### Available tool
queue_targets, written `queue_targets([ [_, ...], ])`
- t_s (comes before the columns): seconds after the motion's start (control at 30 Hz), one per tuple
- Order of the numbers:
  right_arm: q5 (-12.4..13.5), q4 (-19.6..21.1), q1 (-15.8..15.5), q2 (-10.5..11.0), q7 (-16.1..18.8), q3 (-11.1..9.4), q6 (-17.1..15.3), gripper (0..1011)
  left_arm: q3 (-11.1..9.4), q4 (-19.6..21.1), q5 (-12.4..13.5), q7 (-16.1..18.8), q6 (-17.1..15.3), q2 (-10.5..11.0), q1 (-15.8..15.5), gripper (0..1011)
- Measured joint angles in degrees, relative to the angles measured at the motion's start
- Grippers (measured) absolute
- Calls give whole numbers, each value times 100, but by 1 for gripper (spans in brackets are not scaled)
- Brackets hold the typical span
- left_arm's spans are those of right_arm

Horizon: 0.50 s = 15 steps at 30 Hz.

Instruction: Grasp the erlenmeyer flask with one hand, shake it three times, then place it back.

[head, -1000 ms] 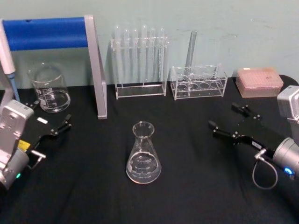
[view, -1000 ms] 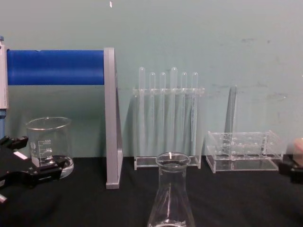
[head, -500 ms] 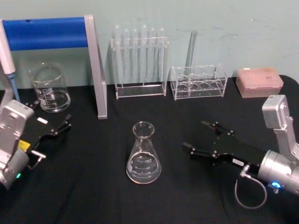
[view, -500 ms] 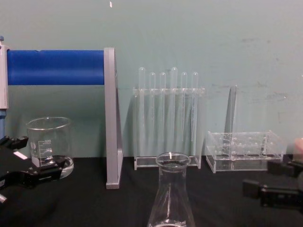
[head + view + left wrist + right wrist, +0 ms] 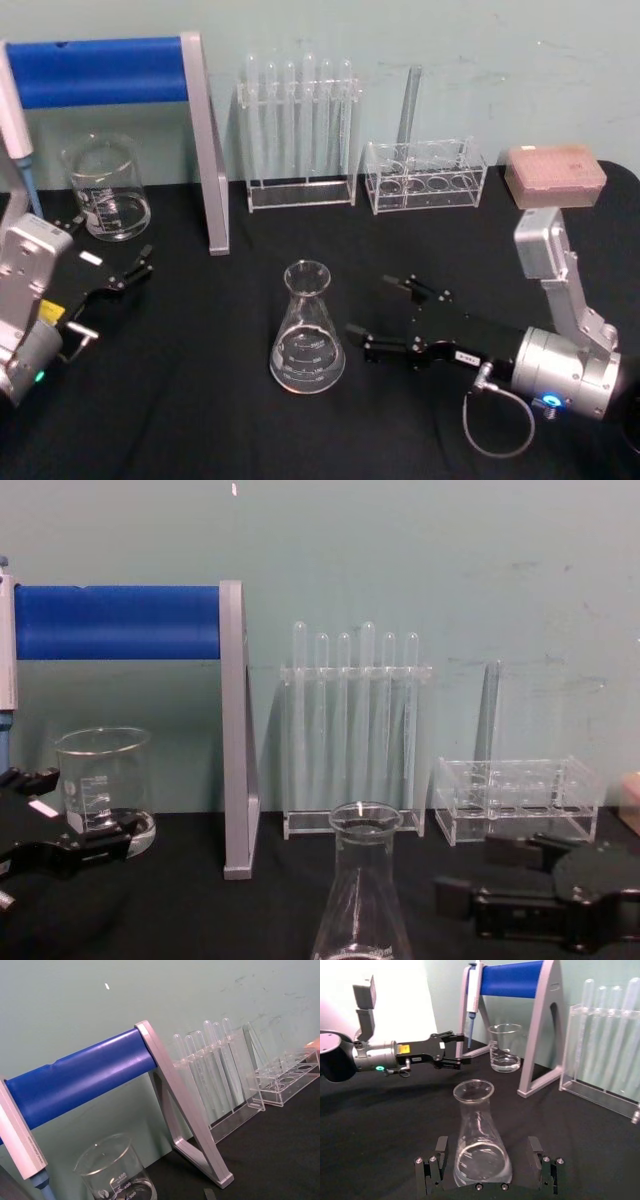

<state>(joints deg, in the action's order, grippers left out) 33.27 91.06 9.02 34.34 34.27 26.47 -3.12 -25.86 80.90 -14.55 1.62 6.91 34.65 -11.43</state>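
Black right tool (image 5: 370, 306) — low, reaching fwd, jaws wide — beside erlenmeyer flask (image 5: 306, 335).

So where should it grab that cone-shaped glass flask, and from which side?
Probably the narrow neck of the erlenmeyer flask, under the flared rim that should stop slipping. Come level from the robot's right, where the open right gripper is; the left gripper sits parked far left.

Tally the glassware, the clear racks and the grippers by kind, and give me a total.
erlenmeyer flask: 1
beaker: 1
test tubes: 7, six in the tall rack, one in the low rack
racks: 2
grippers: 2, the left gripper near the beaker, the right gripper open beside the flask
Total: 13
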Motion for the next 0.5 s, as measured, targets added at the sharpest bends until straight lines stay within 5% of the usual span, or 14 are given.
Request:
queue_targets([
  [0.5,-445,-312,388,-286,108,364,295,1002,0,0,0,0,0,0,0,1001],
])
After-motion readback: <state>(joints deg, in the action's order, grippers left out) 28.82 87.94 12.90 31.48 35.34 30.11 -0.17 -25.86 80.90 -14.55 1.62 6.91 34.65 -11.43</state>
